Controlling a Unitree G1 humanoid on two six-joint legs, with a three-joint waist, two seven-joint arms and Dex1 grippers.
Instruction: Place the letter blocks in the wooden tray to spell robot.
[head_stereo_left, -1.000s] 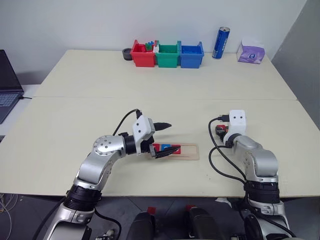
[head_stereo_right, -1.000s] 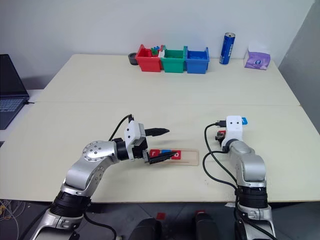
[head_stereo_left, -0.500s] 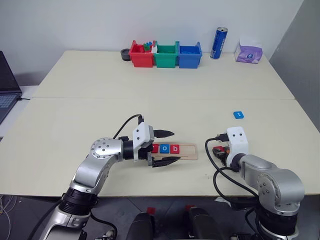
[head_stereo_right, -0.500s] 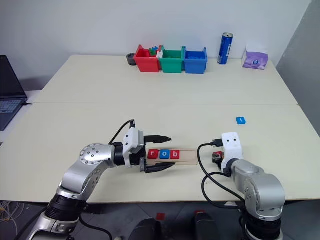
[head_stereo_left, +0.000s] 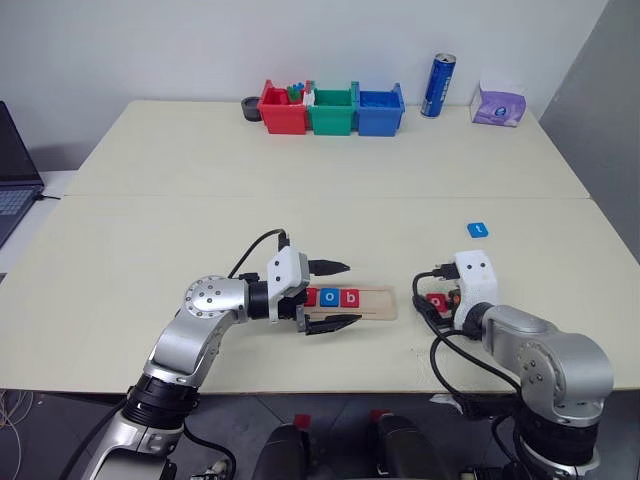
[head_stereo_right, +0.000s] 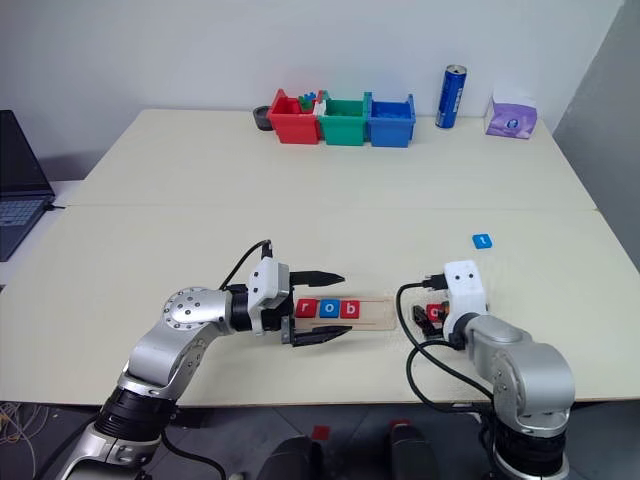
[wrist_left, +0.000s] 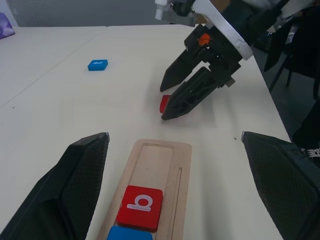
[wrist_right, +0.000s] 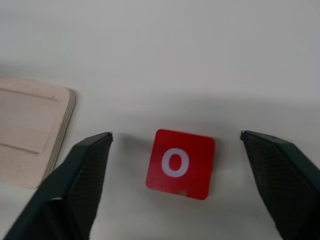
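Right wrist view: the red "o" block (wrist_right: 181, 164) lies flat on the counter (wrist_right: 200, 60) between the right gripper (wrist_right: 177, 165)'s wide-apart jaws, wooden tray (wrist_right: 30, 130) just beside; left gripper (head_stereo_left: 331, 296) jaws apart too.

My wooden tray (wrist_left: 159, 165) is pale, smooth wood with a faint grain. The red "o" block (wrist_right: 180, 163) beside it looks like matt plastic, as does the red "b" block (wrist_left: 140, 207). My fingers (wrist_right: 75, 185) are black with a fine woven texture. The table (head_stereo_left: 300, 150) is matt cream.
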